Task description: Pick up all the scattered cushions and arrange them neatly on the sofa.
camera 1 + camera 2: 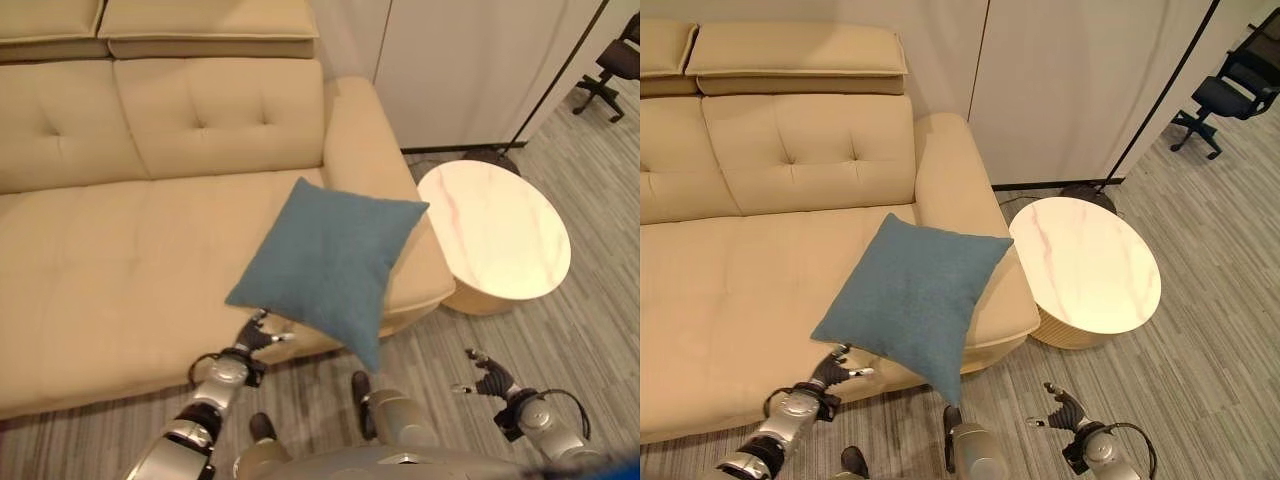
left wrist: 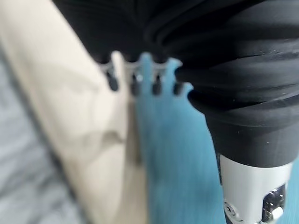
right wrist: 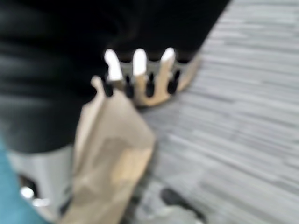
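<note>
In the left eye view, a blue cushion [image 1: 328, 262] lies tilted on the front edge of the beige sofa [image 1: 110, 250], one corner hanging past the seat. The left hand [image 1: 258, 337] sits at the cushion's lower edge, fingers relaxed and spread. The right hand [image 1: 487, 378] hangs over the floor, fingers loosely spread, near a round marble-topped side table [image 1: 495, 235]. The left wrist view shows straight fingers [image 2: 135, 84] against the cushion.

A square blue cushion [image 1: 330, 262] lay tilted on the beige sofa [image 1: 120, 270] seat near its armrest, one corner hanging over the front edge
</note>
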Available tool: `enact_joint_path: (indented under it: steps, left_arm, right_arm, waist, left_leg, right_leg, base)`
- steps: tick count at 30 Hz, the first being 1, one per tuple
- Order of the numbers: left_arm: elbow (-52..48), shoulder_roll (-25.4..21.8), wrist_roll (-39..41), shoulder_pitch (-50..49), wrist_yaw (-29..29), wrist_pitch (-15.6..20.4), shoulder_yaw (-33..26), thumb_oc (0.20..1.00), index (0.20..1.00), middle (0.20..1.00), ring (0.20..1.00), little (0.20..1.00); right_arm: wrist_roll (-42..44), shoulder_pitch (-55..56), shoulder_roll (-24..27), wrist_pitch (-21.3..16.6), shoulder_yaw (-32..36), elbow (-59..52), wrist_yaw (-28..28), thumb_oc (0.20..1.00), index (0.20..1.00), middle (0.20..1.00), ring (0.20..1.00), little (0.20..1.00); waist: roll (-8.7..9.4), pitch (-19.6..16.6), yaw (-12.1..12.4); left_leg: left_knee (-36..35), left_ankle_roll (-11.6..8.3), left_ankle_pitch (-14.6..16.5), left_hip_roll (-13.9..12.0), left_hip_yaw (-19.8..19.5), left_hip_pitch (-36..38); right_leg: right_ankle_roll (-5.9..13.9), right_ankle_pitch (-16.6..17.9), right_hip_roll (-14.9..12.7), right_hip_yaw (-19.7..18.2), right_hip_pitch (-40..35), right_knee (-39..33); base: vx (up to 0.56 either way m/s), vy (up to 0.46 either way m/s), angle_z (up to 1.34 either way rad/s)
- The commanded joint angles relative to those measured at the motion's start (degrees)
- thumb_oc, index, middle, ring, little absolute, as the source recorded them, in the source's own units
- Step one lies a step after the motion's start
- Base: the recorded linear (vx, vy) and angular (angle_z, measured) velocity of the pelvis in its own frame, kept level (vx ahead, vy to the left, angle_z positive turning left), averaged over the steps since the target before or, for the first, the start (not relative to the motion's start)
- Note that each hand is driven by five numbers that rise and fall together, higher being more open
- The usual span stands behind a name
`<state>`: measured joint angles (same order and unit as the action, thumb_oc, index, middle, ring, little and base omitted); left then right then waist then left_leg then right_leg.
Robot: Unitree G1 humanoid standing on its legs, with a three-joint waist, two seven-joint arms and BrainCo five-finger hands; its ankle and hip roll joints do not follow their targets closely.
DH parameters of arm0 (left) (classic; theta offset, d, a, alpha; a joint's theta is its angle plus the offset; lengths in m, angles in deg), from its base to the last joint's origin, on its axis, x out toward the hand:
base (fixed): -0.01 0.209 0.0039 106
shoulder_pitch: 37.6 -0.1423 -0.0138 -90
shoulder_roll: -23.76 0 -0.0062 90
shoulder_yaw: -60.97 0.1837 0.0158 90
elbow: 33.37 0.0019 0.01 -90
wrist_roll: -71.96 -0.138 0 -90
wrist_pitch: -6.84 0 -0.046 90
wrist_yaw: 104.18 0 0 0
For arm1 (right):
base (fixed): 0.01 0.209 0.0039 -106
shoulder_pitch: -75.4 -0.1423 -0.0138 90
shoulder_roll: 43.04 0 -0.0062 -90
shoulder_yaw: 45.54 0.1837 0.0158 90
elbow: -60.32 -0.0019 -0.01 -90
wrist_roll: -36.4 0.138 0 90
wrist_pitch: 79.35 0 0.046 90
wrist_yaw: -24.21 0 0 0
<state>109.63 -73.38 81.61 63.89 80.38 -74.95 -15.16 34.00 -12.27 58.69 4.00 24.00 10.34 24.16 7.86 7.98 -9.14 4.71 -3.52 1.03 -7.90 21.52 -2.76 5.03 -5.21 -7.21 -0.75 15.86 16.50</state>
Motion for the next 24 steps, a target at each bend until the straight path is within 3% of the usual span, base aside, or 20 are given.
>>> enact_joint_path:
  steps: [1,8,16,19,24]
  left_arm:
    - [-8.5,-3.5,3.1,-1.3,1.7,5.2,-2.8,1.0,1.0,1.0,1.0,1.0]
    - [-13.2,-7.2,4.0,-1.1,3.4,5.7,-7.8,1.0,1.0,1.0,1.0,1.0]
    - [-1.6,-10.4,3.0,9.6,5.9,3.8,-6.0,1.0,1.0,1.0,1.0,1.0]
    - [3.4,-12.8,2.4,17.1,6.9,3.1,-4.0,1.0,1.0,1.0,1.0,1.0]
    - [9.4,-14.3,3.0,27.3,7.9,3.1,-0.6,1.0,1.0,1.0,1.0,1.0]
  right_arm:
    - [1.8,0.8,1.9,-1.9,3.1,-3.8,0.1,1.0,1.0,1.0,1.0,1.0]
    - [1.4,2.4,5.0,-1.8,6.1,-10.8,1.5,1.0,1.0,1.0,1.0,1.0]
    - [2.4,-2.7,7.0,-1.8,5.7,-17.5,0.1,1.0,1.0,1.0,1.0,1.0]
    - [4.5,-5.6,7.9,-3.0,5.0,-23.1,-1.1,1.0,1.0,1.0,1.0,1.0]
    - [7.3,-9.6,8.0,-4.9,4.5,-26.7,-3.3,1.0,1.0,1.0,1.0,1.0]
  waist:
    - [2.54,-1.9,0.7]
    - [1.3,-2.2,0.7]
    - [1.31,0.0,-1.2]
    - [2.44,1.9,-2.7]
    - [2.7,4.1,-4.3]
  left_leg:
    - [11.5,-2.8,6.5,-4.1,-0.2,-3.2]
    - [11.4,-2.87,6.7,-3.2,0.1,-3.1]
    - [13.0,-3.19,6.5,-4.2,0.6,-7.1]
    - [14.9,-3.31,6.3,-5.6,0.4,-11.9]
    - [17.0,-3.64,5.8,-6.9,-0.9,-18.6]
  right_leg:
    - [6.93,7.6,-8.6,-3.0,-7.1,-13.8]
    - [7.62,8.7,-10.0,-2.3,-6.8,-14.9]
    - [7.48,9.9,-8.9,-3.3,-2.2,-14.5]
    - [7.3,10.9,-7.7,-4.0,2.1,-13.7]
    - [7.58,11.9,-7.5,-3.8,7.0,-13.2]
  base:
    - [0.02,0.036,-0.02]
    - [0.01,0.008,0.0]
    - [-0.05,-0.004,-0.03]
    - [-0.13,-0.025,-0.19]
    - [-0.05,0.006,-0.01]
